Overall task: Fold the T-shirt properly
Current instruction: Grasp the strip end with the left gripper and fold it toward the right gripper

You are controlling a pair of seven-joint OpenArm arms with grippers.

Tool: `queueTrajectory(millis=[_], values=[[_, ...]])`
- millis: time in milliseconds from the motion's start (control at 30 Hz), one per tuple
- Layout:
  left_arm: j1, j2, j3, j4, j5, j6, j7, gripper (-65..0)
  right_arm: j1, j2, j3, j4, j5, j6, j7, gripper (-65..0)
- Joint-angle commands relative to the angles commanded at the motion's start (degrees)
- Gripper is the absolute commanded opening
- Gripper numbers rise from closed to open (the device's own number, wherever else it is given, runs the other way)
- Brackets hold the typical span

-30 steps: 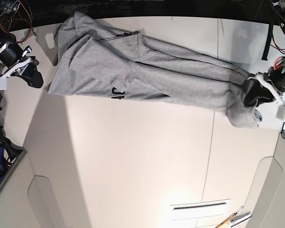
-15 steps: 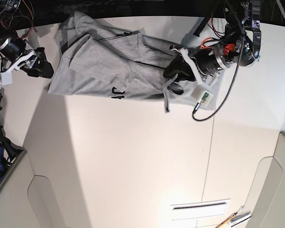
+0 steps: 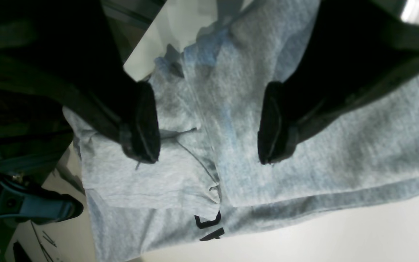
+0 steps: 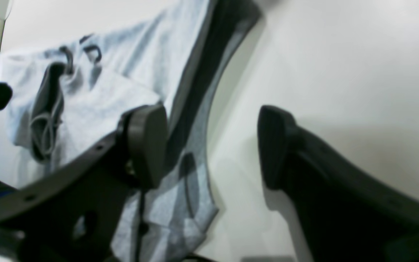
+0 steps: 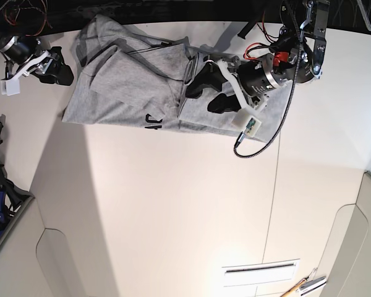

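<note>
White table (image 5: 173, 210) fills most of your base view, and the grey tee (image 5: 130, 86) lies along its far edge, bunched and folded over on itself, with a bit of black lettering (image 5: 153, 120) showing at its near hem. Your left claw (image 5: 205, 93) hangs over the folded part of the tee, toward the right end of the cloth; in the left wrist view its jaws stand apart with nothing pinched between them, grey cloth (image 3: 231, 145) lying loose below the pads (image 3: 142, 123). Your right claw (image 5: 52, 73) sits just off the tee's left edge, above bare table; in the right wrist view its jaws (image 4: 209, 145) are spread wide and empty, the tee (image 4: 96, 94) beside them. Near the table's front edge you can see a pencil (image 5: 294, 288).
</note>
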State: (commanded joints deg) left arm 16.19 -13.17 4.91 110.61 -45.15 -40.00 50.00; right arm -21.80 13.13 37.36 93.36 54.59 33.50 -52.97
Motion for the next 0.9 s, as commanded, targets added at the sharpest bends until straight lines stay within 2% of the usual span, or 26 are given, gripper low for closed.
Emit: queueTrajectory(millis=[167, 267, 400, 600, 833, 900], values=[[-0.2, 0.0, -0.7, 0.0, 0.0, 0.0, 0.0, -20.1, -0.8, -0.9, -1.3, -0.1, 0.9, 0.37, -0.1, -26.0], [-0.2, 0.0, -2.4, 0.2, -0.5, 0.0, 1.4, -20.1, -0.8, -1.9, -3.7, -0.1, 0.7, 0.39, 0.0, -26.0], [-0.1, 0.0, -4.9, 1.2, -3.4, 0.0, 4.2, -20.1, -0.8, -2.6, -7.6, -0.1, -0.2, 0.37, 0.3, -26.0], [-0.1, 0.0, -8.3, 2.2, -3.5, 0.0, 4.3, -20.1, -0.8, -2.6, -12.3, -0.1, -0.7, 0.37, 1.4, -26.0], [-0.1, 0.0, -11.4, 2.2, -3.9, 0.0, 6.4, -20.1, -0.7, -4.6, -12.9, -0.1, -2.2, 0.37, 2.5, -26.2], [-0.1, 0.0, -13.3, 2.2, -3.9, 0.0, 6.4, -20.1, -0.6, -4.6, -12.9, -0.1, -3.8, 0.37, 3.7, -29.9]])
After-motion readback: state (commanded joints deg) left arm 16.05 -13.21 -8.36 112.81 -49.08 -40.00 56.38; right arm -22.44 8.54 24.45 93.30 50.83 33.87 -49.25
